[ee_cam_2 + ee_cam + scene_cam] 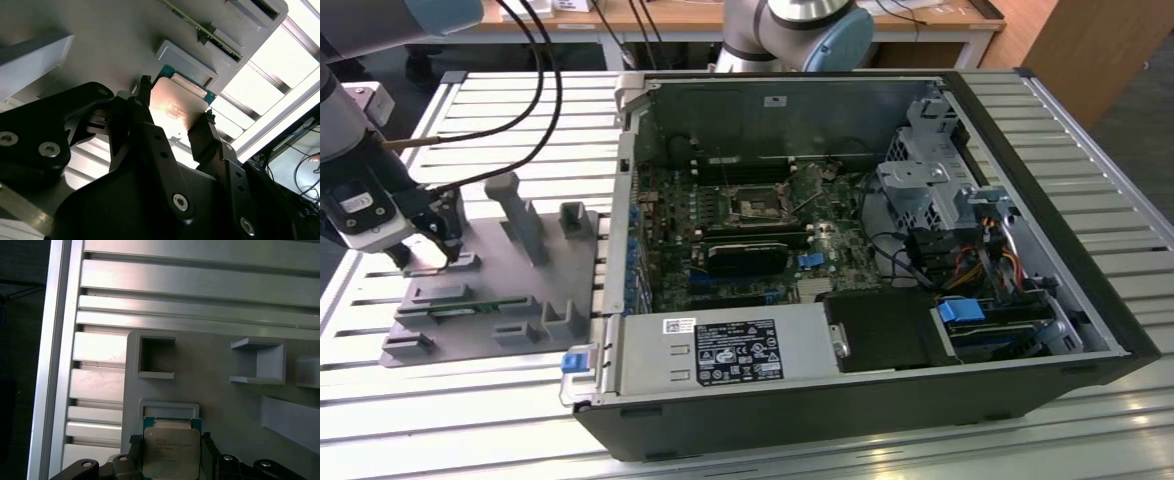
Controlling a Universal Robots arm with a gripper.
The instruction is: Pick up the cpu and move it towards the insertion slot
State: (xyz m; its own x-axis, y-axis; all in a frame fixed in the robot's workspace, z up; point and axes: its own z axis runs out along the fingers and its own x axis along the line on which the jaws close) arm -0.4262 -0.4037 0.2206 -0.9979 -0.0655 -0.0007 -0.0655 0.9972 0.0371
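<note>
Right, starting at the exterior view's left: the gripper (430,252) is down over the grey fixture plate (494,300), which lies on the slatted counter (1067,120). In both wrist views the jaws are closed against two opposite edges of the cpu (171,447), one on each side, with the silver lid facing the cameras. The chip sits just beside a low raised frame (169,407) on the plate. I cannot tell whether it is lifted clear of the plate or resting on it.

My read on handling: it is light, rigid and thin, with a smooth metal lid, so it could tilt or slide in an edge pinch. The underside contacts are presumably delicate. That makes the edges of its green rim the place to hold, as now, and gently.

Moving right, the open computer case (854,400) stands in the middle of the exterior view. The insertion slot (758,205) sits on the green board inside it, well apart from the gripper.

The exterior view gives me the slot and the ground between. The first wrist view gives the lid square-on with its green rim. The second wrist view, looking along the fingers (150,135), gives the contact at each edge.
</note>
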